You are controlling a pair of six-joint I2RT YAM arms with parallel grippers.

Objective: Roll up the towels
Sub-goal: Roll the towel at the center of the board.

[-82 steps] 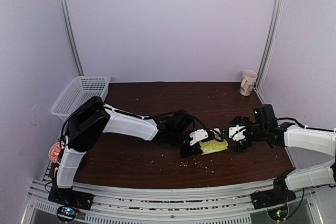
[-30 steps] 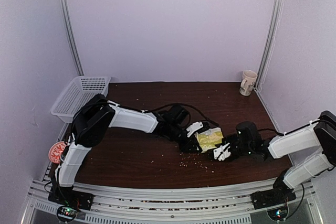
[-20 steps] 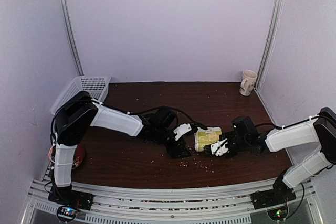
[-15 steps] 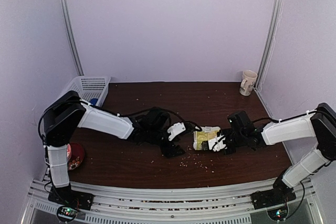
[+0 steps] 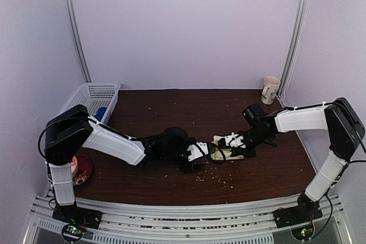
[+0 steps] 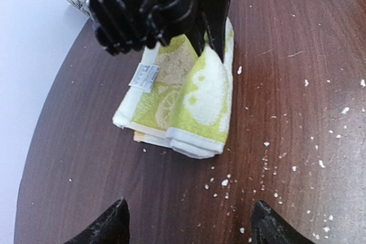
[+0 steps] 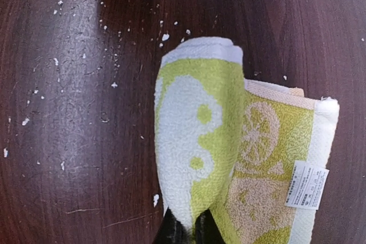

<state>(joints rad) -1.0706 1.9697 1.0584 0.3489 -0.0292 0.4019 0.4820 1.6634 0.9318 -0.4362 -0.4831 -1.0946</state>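
Observation:
A small yellow-green towel (image 5: 234,154) with a pale white pattern lies partly rolled on the brown table (image 5: 171,107), near its middle. In the left wrist view the towel (image 6: 186,104) rests a short way ahead of my left gripper (image 6: 189,230), which is open and empty. My right gripper (image 6: 166,4) pinches the towel's far end. In the right wrist view my right gripper (image 7: 186,231) is shut on the roll's thick white-and-green fold (image 7: 197,135). In the top view my left gripper (image 5: 207,151) and right gripper (image 5: 234,141) flank the towel. A blue towel (image 5: 99,113) lies in the basket.
A white plastic basket (image 5: 86,98) stands at the table's back left. A pale mug (image 5: 270,90) is at the back right corner. A red round object (image 5: 81,170) sits near the left arm's base. White crumbs (image 5: 214,178) are scattered in front of the towel.
My left gripper has opened, let go of the yellow-green towel and drawn back to the left. My right gripper has come down at the towel's right end and grips it.

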